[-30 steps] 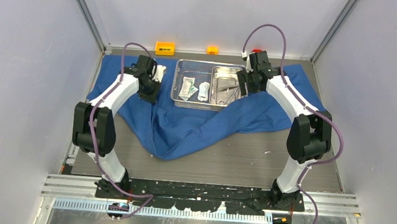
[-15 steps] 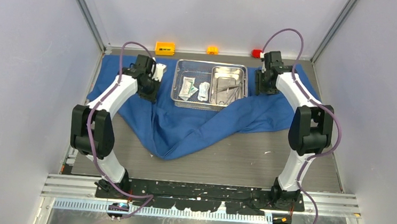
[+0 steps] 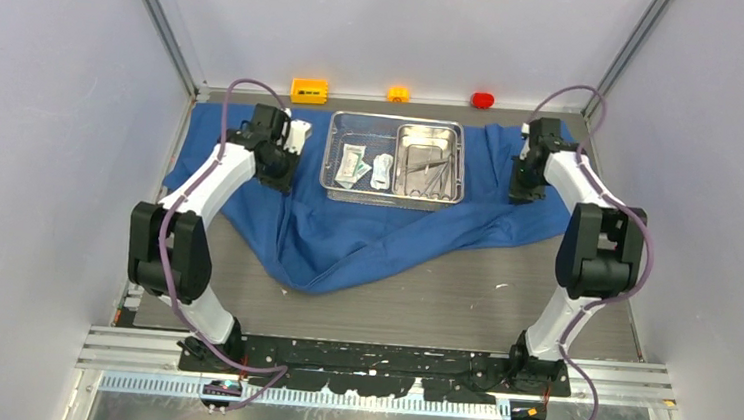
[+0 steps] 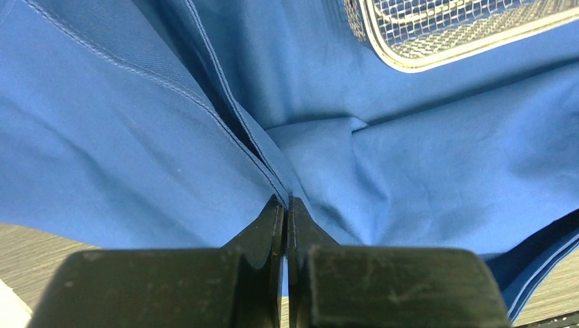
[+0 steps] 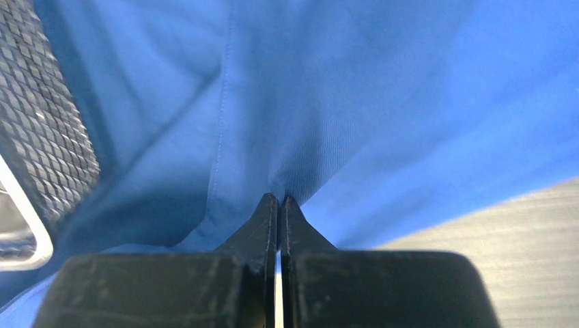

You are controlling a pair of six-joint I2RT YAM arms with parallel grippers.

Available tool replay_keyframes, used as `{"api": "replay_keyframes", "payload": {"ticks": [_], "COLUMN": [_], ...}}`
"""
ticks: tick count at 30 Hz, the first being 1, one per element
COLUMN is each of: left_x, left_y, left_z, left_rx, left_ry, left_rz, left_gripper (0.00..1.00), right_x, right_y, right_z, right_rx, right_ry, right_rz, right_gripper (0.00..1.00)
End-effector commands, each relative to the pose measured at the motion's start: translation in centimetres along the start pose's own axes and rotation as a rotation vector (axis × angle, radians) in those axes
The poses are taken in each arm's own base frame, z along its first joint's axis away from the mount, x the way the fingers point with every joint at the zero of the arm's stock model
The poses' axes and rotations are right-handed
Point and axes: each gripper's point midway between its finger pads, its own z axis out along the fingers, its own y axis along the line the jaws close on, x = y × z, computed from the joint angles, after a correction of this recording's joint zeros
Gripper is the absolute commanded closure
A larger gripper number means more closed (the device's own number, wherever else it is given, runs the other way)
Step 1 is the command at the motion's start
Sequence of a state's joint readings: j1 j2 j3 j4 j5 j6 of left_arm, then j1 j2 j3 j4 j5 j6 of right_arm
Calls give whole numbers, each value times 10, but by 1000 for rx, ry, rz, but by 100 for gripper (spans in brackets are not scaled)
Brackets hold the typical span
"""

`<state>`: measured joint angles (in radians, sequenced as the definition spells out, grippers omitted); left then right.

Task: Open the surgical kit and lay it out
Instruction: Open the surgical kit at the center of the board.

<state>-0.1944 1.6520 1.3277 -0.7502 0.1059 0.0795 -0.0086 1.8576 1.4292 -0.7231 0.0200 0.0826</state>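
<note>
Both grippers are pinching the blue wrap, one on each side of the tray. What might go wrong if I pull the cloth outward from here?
1. The mesh tray rests on the blue cloth wrap. An uneven pull may drag or tilt it, shifting the steel pan and packets.
2. The left gripper and right gripper each pinch only a thin fold at their tips, so the cloth may slip free.

Mesh tray [image 4: 444, 24] — cropped, left wrist view
</note>
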Motion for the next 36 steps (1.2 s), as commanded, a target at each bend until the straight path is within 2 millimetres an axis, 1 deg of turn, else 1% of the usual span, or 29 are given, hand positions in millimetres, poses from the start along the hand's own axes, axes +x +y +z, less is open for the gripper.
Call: {"api": "replay_keyframes", "payload": {"ticks": [1, 2, 5, 8, 11, 13, 14, 16, 18, 19, 20, 21, 23, 26, 27, 30, 32, 34, 36], "left_x": [-8, -4, 9, 21, 32, 40, 43, 50, 55, 58, 60, 62, 64, 58, 54, 43, 37, 33, 31], "left_y": [4, 5, 6, 8, 11, 15, 17, 24, 28, 28, 27, 25, 23, 18, 10, -12, -23, -30, -31], "left_z": [-24, -27, -35, -42, -49, -53, -56, -61, -65, -66, -67, -67, -65, -61, -60, -57, -54, -51, -44], "left_rx": [-21, -27, -29, -38, -52, -75, -86, -128, -150, -149, -144, -137, -126, -107, -63, 54, 122, 155, 151], "left_ry": [-80, -72, -29, 3, 31, 51, 56, 66, 72, 76, 79, 79, 75, 43, 23, -2, -3, -1, 12], "left_rz": [68, 84, 141, 179, 218, 243, 254, 275, 289, 291, 291, 290, 282, 254, 243, 209, 184, 153, 132], "left_gripper": [100, 100, 100, 100, 100, 100, 100, 100, 100, 100, 100, 100, 100, 100, 98, 73, 62, 54, 46], "right_x": [9, 21, 43, 64, 79, 84, 84, 78, 66, 58, 51, 43, 28, 16, 15, 13, 15, 18, 22], "right_y": [-34, -42, -64, -76, -86, -94, -96, -96, -91, -88, -85, -82, -74, -59, -54, -47, -46, -45, -44], "right_z": [-39, -40, -51, -60, -67, -73, -77, -85, -92, -95, -97, -99, -99, -90, -86, -76, -72, -69, -66], "right_rx": [47, 69, 139, 194, 245, 283, 299, 301, 277, 265, 251, 237, 202, 158, 146, 119, 110, 105, 97], "right_ry": [-66, -51, -44, -30, -22, -24, -38, -76, -121, -140, -153, -167, -189, -187, -181, -163, -148, -143, -141], "right_rz": [33, 24, -20, -68, -101, -121, -125, -120, -106, -96, -87, -80, -67, -75, -80, -85, -88, -90, -90], "right_gripper": [99, 99, 99, 96, 90, 87, 85, 77, 68, 62, 52, 47, 44, 44, 44, 44, 44, 44, 44]}}
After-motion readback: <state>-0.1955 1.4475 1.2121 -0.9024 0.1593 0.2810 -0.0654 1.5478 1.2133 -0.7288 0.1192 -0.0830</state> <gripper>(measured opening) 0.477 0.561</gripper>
